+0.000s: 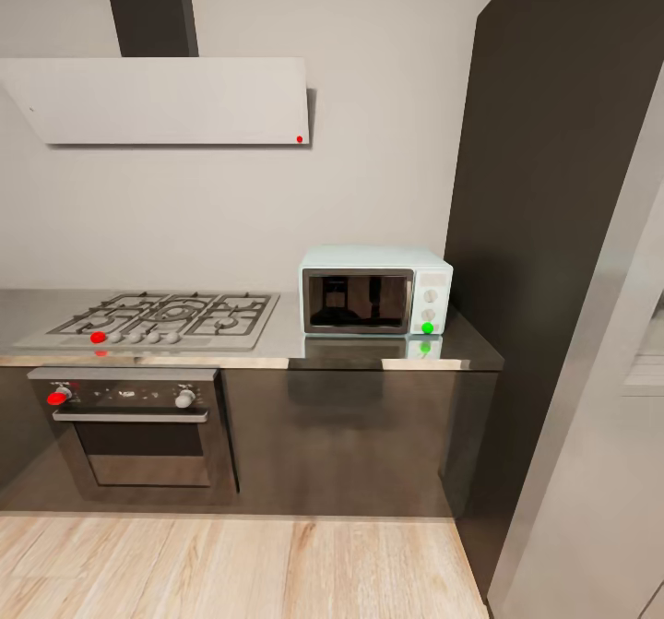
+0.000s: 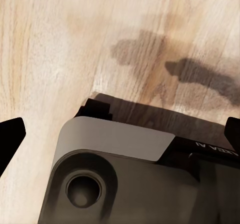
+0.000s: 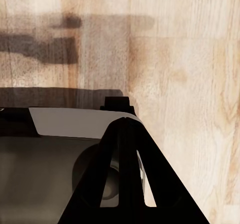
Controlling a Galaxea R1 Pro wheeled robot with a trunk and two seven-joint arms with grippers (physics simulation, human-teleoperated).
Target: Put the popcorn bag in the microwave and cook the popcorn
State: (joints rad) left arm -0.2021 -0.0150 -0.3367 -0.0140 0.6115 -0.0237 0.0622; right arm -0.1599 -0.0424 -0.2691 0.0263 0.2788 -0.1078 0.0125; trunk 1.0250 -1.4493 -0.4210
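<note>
The pale mint-blue microwave stands at the right end of the grey glossy countertop, its dark glass door closed and a green light lit under its knobs. The popcorn bag is out of view. In the left wrist view my left gripper is open, its dark fingertips spread wide with nothing between them, above the wooden floor and my own base. In the right wrist view my right gripper is shut and empty, its fingers pressed together over the same floor.
A gas hob lies on the countertop left of the microwave, above a built-in black-and-steel oven. A white hood hangs over the hob. A tall dark cabinet bounds the counter's right end. Wooden floor lies between me and the cabinets.
</note>
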